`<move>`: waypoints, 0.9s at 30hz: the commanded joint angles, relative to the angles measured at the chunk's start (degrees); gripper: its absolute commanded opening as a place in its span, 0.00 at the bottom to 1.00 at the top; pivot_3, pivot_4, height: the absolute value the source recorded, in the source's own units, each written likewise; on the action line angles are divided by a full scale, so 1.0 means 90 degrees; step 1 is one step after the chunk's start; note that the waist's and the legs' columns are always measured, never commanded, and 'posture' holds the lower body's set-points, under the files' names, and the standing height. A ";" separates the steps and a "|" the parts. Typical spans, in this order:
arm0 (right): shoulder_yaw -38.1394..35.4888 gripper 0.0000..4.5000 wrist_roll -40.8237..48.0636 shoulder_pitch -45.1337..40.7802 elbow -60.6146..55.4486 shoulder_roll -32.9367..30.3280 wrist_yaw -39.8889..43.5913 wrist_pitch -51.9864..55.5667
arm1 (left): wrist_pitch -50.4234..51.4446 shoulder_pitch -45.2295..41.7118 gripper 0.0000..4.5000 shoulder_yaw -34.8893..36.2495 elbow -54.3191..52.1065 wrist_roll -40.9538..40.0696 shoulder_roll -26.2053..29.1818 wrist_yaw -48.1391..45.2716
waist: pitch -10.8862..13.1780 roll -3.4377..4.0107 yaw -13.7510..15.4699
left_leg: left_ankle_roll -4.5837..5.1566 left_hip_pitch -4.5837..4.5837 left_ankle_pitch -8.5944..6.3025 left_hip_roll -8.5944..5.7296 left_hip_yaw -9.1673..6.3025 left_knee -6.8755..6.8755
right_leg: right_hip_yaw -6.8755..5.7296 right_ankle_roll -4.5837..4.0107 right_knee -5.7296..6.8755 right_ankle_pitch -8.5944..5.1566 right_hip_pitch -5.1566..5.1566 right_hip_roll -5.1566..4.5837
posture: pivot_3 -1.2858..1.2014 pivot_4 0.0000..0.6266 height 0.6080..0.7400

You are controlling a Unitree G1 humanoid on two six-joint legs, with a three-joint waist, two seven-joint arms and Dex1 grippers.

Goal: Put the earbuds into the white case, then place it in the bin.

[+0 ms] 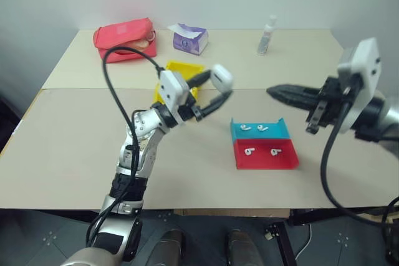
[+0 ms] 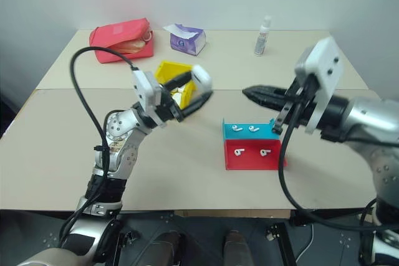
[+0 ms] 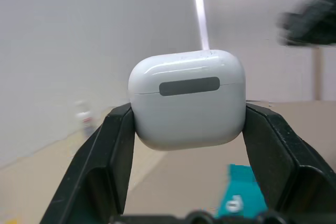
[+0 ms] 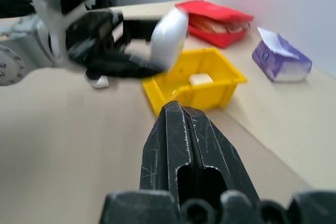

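- A red zip pouch (image 1: pixel 125 37) lies at the far left of the counter (image 1: pixel 75 147); no writing on it can be read.
- The left claw (image 1: pixel 212 90) is clamped on the white case (image 1: pixel 222 77), lid closed, held in the air just beside the yellow bin (image 1: pixel 179 70). The case bears a plain grey patch with no readable text.
- A purple-and-white tissue pack (image 1: pixel 190 38) sits behind the bin; its print is illegible.
- Four earbuds (image 1: pixel 261 139) rest in the blue tray (image 1: pixel 259 130) and red tray (image 1: pixel 265 154).
- A small bottle (image 1: pixel 267 35) stands at the back.
- The right claw (image 1: pixel 280 94) is closed and empty, above the counter near the trays.
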 commanded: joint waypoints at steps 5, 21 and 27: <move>0.0452 0.01 -0.0317 0.0189 -0.0761 0.0397 -0.1220 0.0098 | 0.0106 -0.1063 0.63 -0.0122 0.1924 0.1723 -0.0314 0.2623 | 0.0000 -0.0001 0.0000 | 0.0001 0.0007 0.0000 -0.0013 0.0003 0.0000 | 0.0000 0.0006 0.0003 0.0008 0.0004 0.0004 | 0.52 0.24 1.00; 0.0483 0.00 -0.0265 0.0355 -0.0960 0.0332 -0.1476 0.0011 | -0.0219 -0.2648 0.90 -0.0066 0.5169 0.2471 -0.0465 0.4708 | 0.0001 -0.0003 -0.0009 | 0.0001 -0.0013 0.0001 -0.0021 0.0006 -0.0001 | -0.0003 0.0014 -0.0015 0.0012 -0.0005 -0.0002 | 0.52 0.24 1.00; 0.0526 0.00 -0.0348 0.0315 -0.0813 0.0238 -0.1394 0.0005 | -0.0834 -0.2268 1.00 -0.0118 0.4609 0.2416 -0.0231 0.4382 | 0.0001 -0.0003 -0.0014 | 0.0000 -0.0014 0.0001 -0.0022 0.0006 -0.0001 | -0.0003 0.0014 -0.0012 0.0012 -0.0005 -0.0003 | 0.52 0.24 1.00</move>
